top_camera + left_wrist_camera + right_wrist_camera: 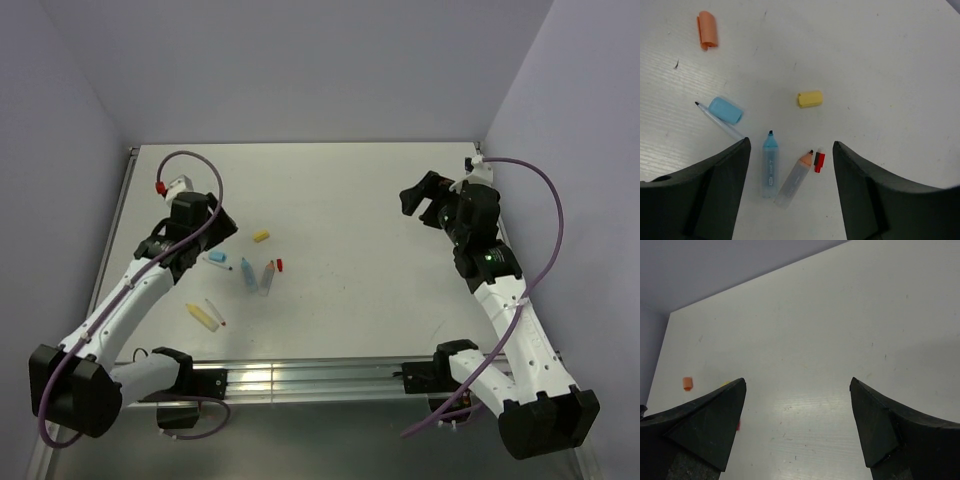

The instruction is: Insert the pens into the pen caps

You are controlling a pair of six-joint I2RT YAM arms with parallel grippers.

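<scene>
My left gripper (791, 145) hangs open above a cluster of pens and caps, holding nothing. Below and between its fingers lie a light-blue marker (769, 167), an orange-tipped marker (795, 180) and a tiny red cap (819, 161). Further out are a yellow cap (810, 98), a light-blue cap (725, 110) lying across a thin dark-tipped pen (720, 122), and an orange cap (707, 30). A yellow marker (203, 316) and a thin red-tipped pen (215, 312) lie nearer the table's front. My right gripper (425, 205) is open and empty over bare table at the far right.
The white table (350, 220) is walled on three sides. A metal rail (300, 380) runs along its near edge between the arm bases. The orange cap (687, 384) shows small and far off in the right wrist view.
</scene>
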